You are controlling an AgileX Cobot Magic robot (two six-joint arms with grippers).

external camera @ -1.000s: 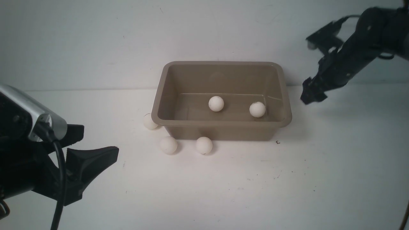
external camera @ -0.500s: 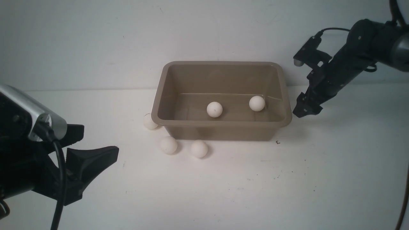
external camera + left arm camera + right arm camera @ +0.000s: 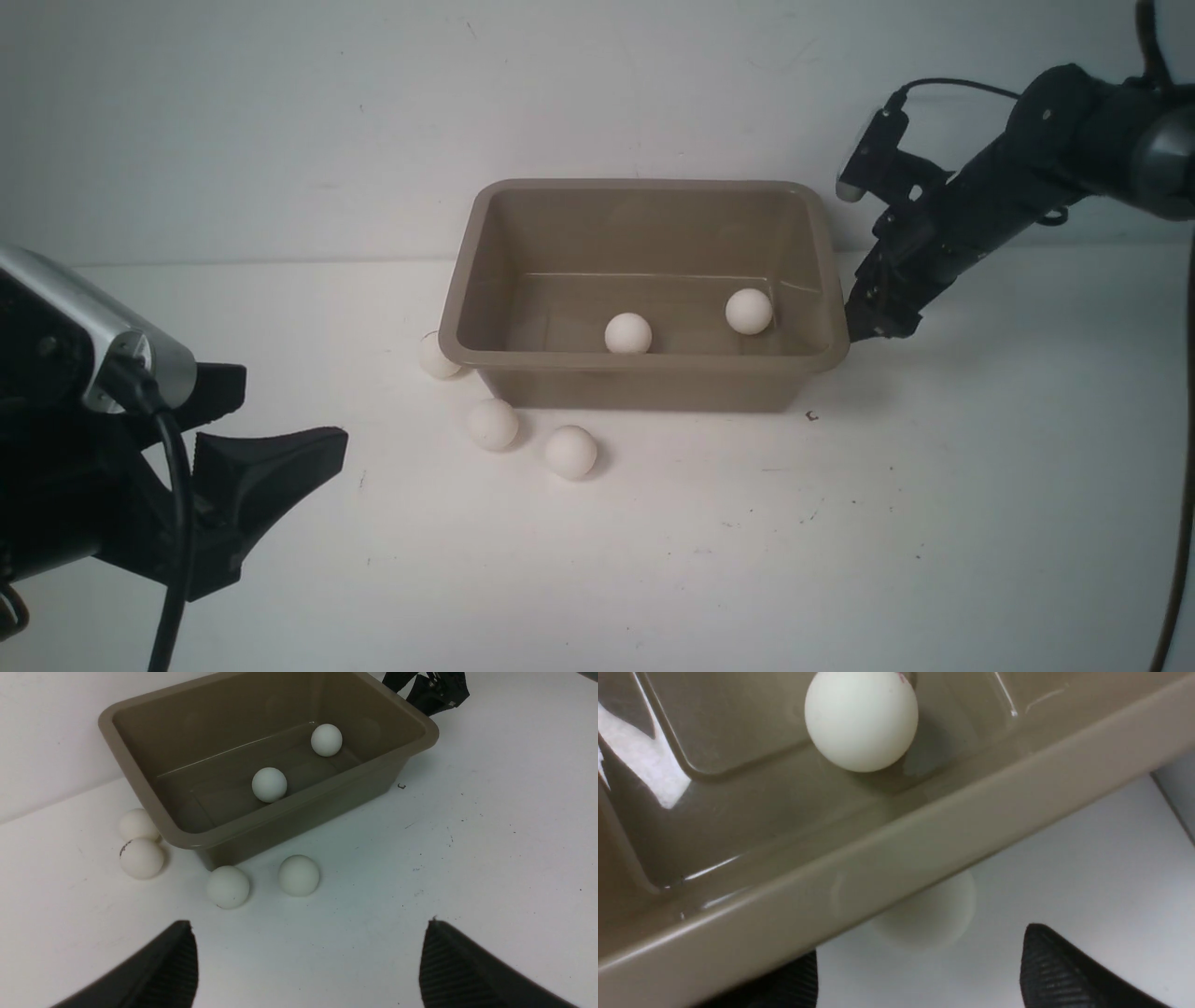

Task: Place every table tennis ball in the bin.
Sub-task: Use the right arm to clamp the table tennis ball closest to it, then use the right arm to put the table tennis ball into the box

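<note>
Two table tennis balls are in the bin [image 3: 644,387]: one ball [image 3: 627,333] against its near wall, another ball [image 3: 749,311] toward its right end. Four more balls [image 3: 227,886] lie on the table [image 3: 840,523] off the bin's near-left corner. The right gripper [image 3: 864,322] sits just beside the bin's right end, fingers spread and empty. The left gripper [image 3: 309,923] hangs well off the bin's near side, jaws wide, holding nothing.

The bin [image 3: 644,387] stands open from above. Table tennis balls [image 3: 492,423] crowd the table [image 3: 840,523] by its front-left corner, and the right gripper [image 3: 864,329] blocks its right rim. Its front-right side lies free.
</note>
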